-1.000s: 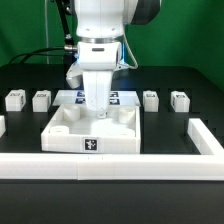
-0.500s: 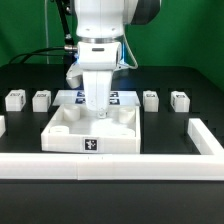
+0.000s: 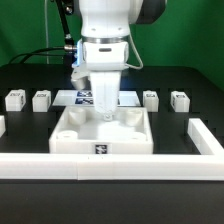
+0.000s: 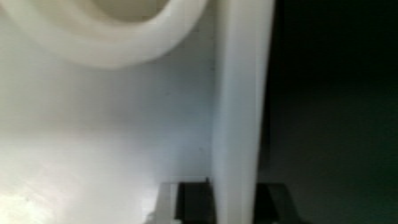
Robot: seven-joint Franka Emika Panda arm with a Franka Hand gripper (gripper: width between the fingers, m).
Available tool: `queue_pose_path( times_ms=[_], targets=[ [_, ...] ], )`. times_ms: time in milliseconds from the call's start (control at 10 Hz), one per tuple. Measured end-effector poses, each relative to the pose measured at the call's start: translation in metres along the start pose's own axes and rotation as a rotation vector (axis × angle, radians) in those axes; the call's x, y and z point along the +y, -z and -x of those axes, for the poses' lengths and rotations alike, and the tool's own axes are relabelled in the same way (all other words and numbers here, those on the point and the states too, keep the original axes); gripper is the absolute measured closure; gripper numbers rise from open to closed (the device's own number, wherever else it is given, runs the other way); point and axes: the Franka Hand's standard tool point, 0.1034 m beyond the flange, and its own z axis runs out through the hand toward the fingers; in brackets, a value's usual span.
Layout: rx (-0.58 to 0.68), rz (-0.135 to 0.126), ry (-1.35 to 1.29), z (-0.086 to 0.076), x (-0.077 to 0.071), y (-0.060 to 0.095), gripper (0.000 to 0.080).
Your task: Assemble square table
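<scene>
The square table's top (image 3: 72,140), a white tray with a raised rim and corner sockets, lies in the middle of the black table with a tag on its front wall. My gripper (image 3: 104,116) reaches down from above and is shut on the top's far rim. In the wrist view that rim (image 4: 240,100) runs as a thin white wall between my two dark fingers (image 4: 192,205), with a round corner socket (image 4: 125,30) beside it. Four small white leg blocks stand in a row behind: two at the exterior view's left (image 3: 14,99) (image 3: 41,99) and two at its right (image 3: 150,99) (image 3: 179,99).
The marker board (image 3: 68,97) lies flat behind the top, partly hidden by my arm. A long white border rail (image 3: 40,166) runs along the front, with a side piece (image 3: 205,140) at the exterior view's right. Cables hang at the back left.
The table top has slid toward the exterior view's right together with my shut gripper. The leg blocks have stayed in place.
</scene>
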Motion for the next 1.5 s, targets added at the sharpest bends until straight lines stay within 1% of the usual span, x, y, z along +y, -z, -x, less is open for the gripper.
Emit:
queue_pose_path(
  times_ms=[200, 300, 500, 700, 1000, 1100, 1200, 1300, 1400, 1500],
  targets=[
    [0.029, 0.016, 0.001, -0.033, 0.025, -0.001, 0.0747],
    [0.035, -0.004, -0.005, -0.044, 0.027, -0.002, 0.0748],
    [0.041, -0.006, -0.006, -0.061, 0.027, -0.003, 0.0748],
    [0.037, -0.021, -0.012, -0.061, 0.027, -0.003, 0.0748],
    [0.037, -0.022, -0.013, -0.060, 0.026, -0.003, 0.0748],
    [0.037, -0.023, -0.015, -0.060, 0.026, -0.003, 0.0705],
    [0.037, -0.022, -0.015, -0.059, 0.027, -0.002, 0.0514],
    [0.037, -0.020, -0.015, -0.059, 0.027, -0.002, 0.0380],
    [0.037, -0.019, -0.015, -0.059, 0.028, -0.002, 0.0380],
    [0.037, -0.018, -0.015, -0.059, 0.028, -0.001, 0.0214]
  ],
)
